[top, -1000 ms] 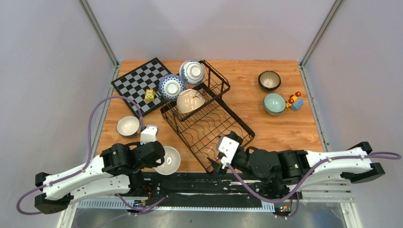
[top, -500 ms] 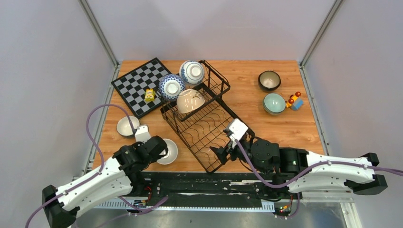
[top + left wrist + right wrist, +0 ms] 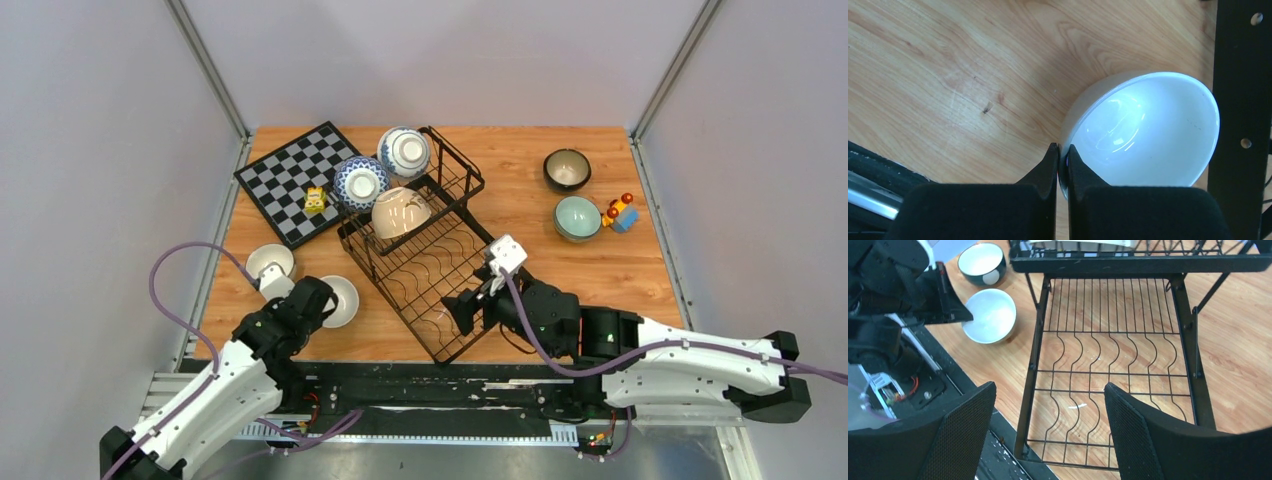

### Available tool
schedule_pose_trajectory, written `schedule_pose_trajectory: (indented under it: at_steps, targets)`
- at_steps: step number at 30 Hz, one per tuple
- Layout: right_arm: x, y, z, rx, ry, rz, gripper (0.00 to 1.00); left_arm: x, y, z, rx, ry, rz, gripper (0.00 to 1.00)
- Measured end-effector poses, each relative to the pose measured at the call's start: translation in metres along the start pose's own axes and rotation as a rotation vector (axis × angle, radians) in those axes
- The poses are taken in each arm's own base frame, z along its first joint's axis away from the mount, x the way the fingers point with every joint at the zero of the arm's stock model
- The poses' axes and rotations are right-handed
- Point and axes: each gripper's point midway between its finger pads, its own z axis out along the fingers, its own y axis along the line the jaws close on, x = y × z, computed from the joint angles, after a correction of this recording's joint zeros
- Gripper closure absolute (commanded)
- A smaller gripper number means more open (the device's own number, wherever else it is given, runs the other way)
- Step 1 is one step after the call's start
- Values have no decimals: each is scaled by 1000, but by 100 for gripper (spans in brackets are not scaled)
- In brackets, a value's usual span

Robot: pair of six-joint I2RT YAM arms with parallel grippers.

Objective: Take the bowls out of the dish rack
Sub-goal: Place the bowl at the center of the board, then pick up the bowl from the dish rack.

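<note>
My left gripper [image 3: 1062,150] is shut on the rim of a white bowl [image 3: 1143,132], which is tilted just above the wood; from above this bowl [image 3: 340,300] lies left of the dish rack [image 3: 500,262]. The rack's upper basket holds a beige bowl [image 3: 402,212] and two blue-and-white bowls [image 3: 361,183] [image 3: 404,151]. My right gripper [image 3: 1049,386] is open with nothing between its fingers. It hovers over the rack's bare lower tray [image 3: 1113,355] near the tray's front corner [image 3: 462,310].
A dark-sided bowl [image 3: 270,262] sits beside the held one. A dark bowl [image 3: 567,170], a pale teal bowl [image 3: 578,217] and a small toy [image 3: 620,213] stand at the right. A checkerboard [image 3: 285,175] with a yellow block [image 3: 315,200] lies at the back left.
The left arm has carried the white bowl away from the near edge, toward the dark-sided bowl. The right gripper has moved farther in over the rack's lower tray, still open.
</note>
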Motion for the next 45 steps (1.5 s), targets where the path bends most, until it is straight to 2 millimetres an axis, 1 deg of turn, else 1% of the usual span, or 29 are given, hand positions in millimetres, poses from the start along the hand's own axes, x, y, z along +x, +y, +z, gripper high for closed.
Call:
schedule_pose_trajectory:
  at_steps: [2, 3, 4, 6, 8, 10, 14, 16, 19, 21, 24, 26, 29, 31, 35, 39, 45]
  targets:
    - [-2, -8, 2, 25, -2, 41, 17, -2, 0, 3, -6, 2, -33, 100]
    - [-5, -10, 2, 31, -2, 65, 17, -2, 0, 3, -7, 3, -42, 96]
    - [-9, -12, 3, 37, -8, 87, 17, -3, 0, 4, -10, 3, -52, 89]
    - [-22, -15, 3, 43, -26, 138, 17, -3, -1, 6, -13, 10, -58, 70]
    - [-34, -16, 4, 41, -42, 177, 17, -3, -4, 6, -6, 14, -63, 57]
    - [-47, -17, 4, 39, -63, 224, 18, -2, -7, 6, 8, 19, -72, 48]
    - [-55, -21, 9, 53, -70, 281, 18, -2, -10, 4, 30, 29, -78, 32]
    - [-55, -23, 13, 62, -66, 313, 19, -3, -11, 0, 47, 29, -86, 21]
    - [-54, -28, 18, 70, -61, 384, 19, -11, -15, -11, 83, 19, -103, 9]
    - [-58, -32, 21, 68, -70, 452, 19, -22, -21, -23, 131, 1, -126, 1]
    - [-67, -36, 28, 41, -116, 566, 18, -38, -30, -40, 194, -24, -147, 0]
    - [-70, -37, 34, 9, -155, 643, 18, -48, -35, -51, 225, -39, -147, 0]
    - [-64, -33, 43, -40, -183, 737, 18, -66, -43, -69, 271, -69, -132, 0]
    - [-61, -27, 52, -81, -193, 794, 18, -82, -48, -83, 304, -103, -122, 0]
    - [-58, -20, 69, -127, -211, 874, 19, -106, -51, -102, 349, -180, -109, 0]
    - [-60, -17, 79, -159, -250, 931, 21, -117, -46, -113, 394, -242, -111, 3]
    - [-67, -18, 88, -173, -298, 982, 23, -117, -36, -114, 414, -285, -123, 4]
